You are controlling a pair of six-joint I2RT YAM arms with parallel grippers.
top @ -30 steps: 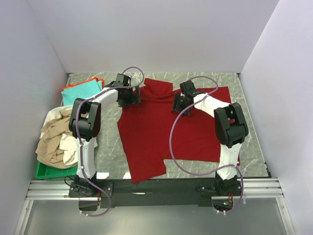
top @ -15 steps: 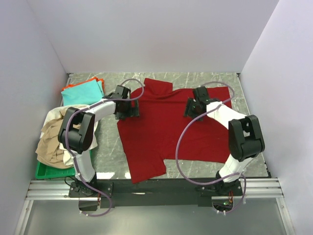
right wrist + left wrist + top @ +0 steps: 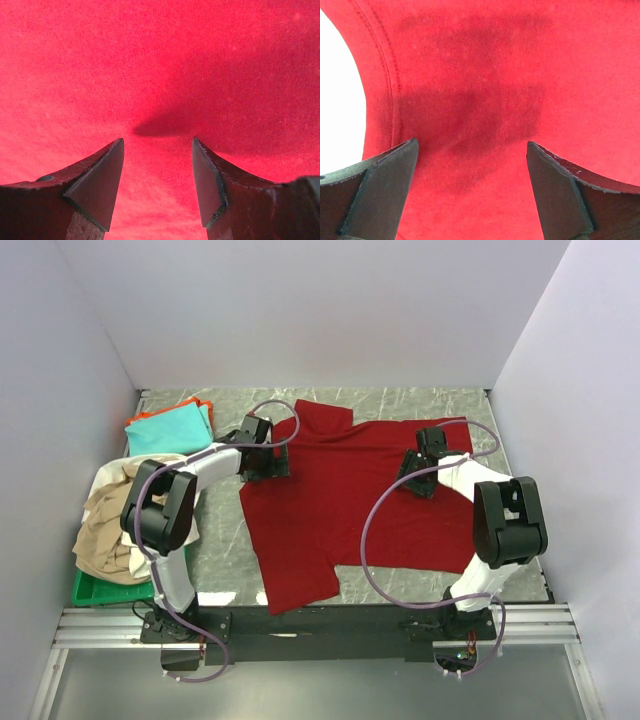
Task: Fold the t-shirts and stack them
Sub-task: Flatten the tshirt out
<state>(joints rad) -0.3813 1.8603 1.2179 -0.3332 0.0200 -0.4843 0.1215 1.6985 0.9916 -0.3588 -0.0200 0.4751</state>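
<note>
Looking at dark red t-shirt [image 3: 340,505] lying flat mid-desk, long axis running left-right, sleeves pointing far and near. Reading left tool [image 3: 472,150] as released, jaws wide, hanging right over the shirt's curved stitched left edge, bare desk [image 3: 218,540] just left of it. Reading right tool [image 3: 157,145] as released too, jaws part-open, nothing between, hovering over plain cloth toward the right end. Judging each arm nearer its own end, so expecting a paired pinch straight down. Noting teal and orange shirts [image 3: 170,428] far left, beige pile [image 3: 115,525] in green tray [image 3: 92,590].
</note>
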